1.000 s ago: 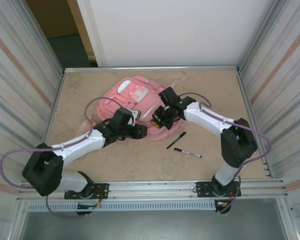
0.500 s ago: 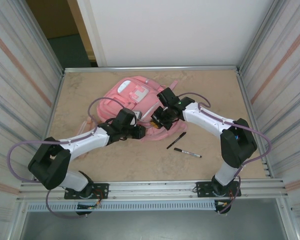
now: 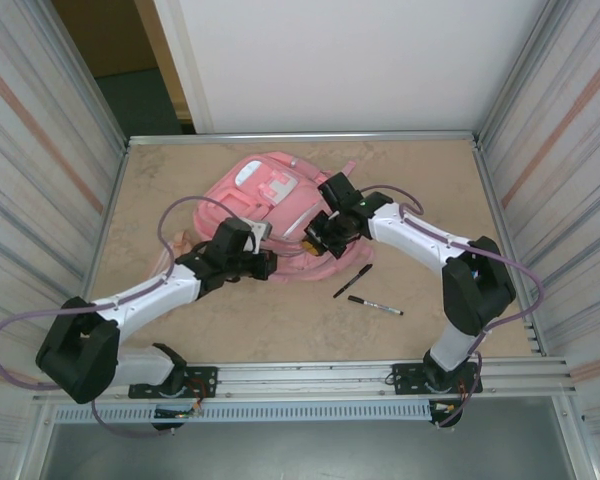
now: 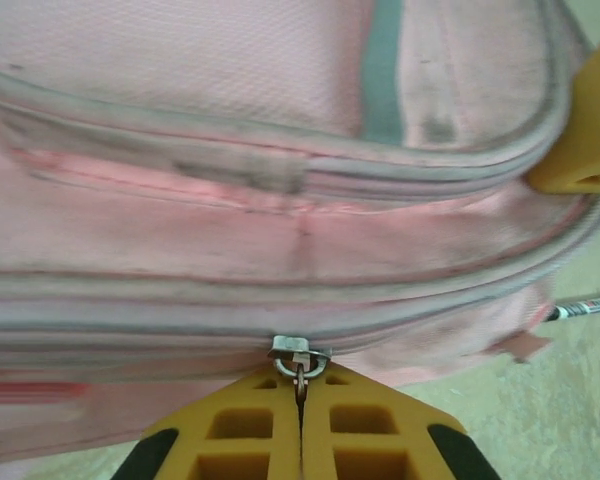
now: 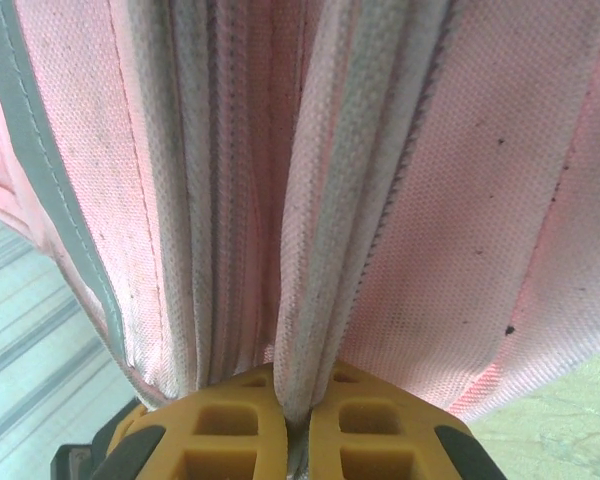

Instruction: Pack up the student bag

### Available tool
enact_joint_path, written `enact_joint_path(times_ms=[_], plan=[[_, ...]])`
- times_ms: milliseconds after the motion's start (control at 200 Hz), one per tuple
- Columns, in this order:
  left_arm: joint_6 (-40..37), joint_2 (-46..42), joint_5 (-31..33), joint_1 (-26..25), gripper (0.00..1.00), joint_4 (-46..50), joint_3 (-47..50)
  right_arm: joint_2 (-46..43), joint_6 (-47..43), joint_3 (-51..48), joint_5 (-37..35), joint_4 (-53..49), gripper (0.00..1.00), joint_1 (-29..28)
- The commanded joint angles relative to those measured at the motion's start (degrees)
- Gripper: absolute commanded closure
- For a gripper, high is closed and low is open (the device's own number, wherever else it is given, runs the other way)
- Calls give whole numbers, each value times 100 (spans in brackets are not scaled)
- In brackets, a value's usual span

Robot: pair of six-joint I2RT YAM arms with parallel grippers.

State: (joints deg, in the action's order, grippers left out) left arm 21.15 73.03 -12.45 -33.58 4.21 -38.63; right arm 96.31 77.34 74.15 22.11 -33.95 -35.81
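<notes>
The student bag (image 3: 265,190), a soft pink backpack with a white patch, lies at the back middle of the table. At its near edge my left gripper (image 3: 268,265) is shut. In the left wrist view the yellow jaws (image 4: 301,395) pinch the metal zipper pull (image 4: 300,362) hanging from the slider on a closed zip line. My right gripper (image 3: 315,238) is shut on the bag's right near edge. The right wrist view has the jaws (image 5: 298,410) clamped on a raised fold of pink fabric along a seam (image 5: 330,250).
A black pen and a white pen with a black cap lie on the table to the right of the bag, one slanted (image 3: 352,281) and one nearer the front (image 3: 375,305). A pen tip (image 4: 585,307) also peeks past the bag's corner. Striped curtains enclose the table on both sides.
My left gripper has closed onto the zipper pull, and the left arm has drawn slightly left. The right arm keeps its hold with almost no movement.
</notes>
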Motion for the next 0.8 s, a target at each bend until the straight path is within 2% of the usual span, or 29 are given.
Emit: enact_joint_path(times_ms=[0,100,175,291,516,546,636,686,792], plan=[[-511,-76,169,239,100,-185,204,-405,-175,7,163,-107,100,212],[-562,-3,-268,465,100,-576,260,-495,-214,-10,81,-102,100,261],[-671,52,-700,405,100,-858,173,-478,-228,-53,53,-87,100,272],[-656,55,-1058,291,100,-992,25,-319,-259,-94,387,201,100,385],[-420,-187,-1251,209,100,-1071,72,323,-788,440,906,386,100,741],[-378,-213,-1231,205,100,-1094,91,407,-943,529,879,381,96,787],[-164,-169,-856,99,100,-1408,170,629,-1290,691,825,205,75,983],[47,-25,-639,52,100,-1670,160,723,-1280,683,1145,227,67,1130],[318,461,-681,-11,100,-1983,-151,683,-1150,462,1646,398,52,1313]])
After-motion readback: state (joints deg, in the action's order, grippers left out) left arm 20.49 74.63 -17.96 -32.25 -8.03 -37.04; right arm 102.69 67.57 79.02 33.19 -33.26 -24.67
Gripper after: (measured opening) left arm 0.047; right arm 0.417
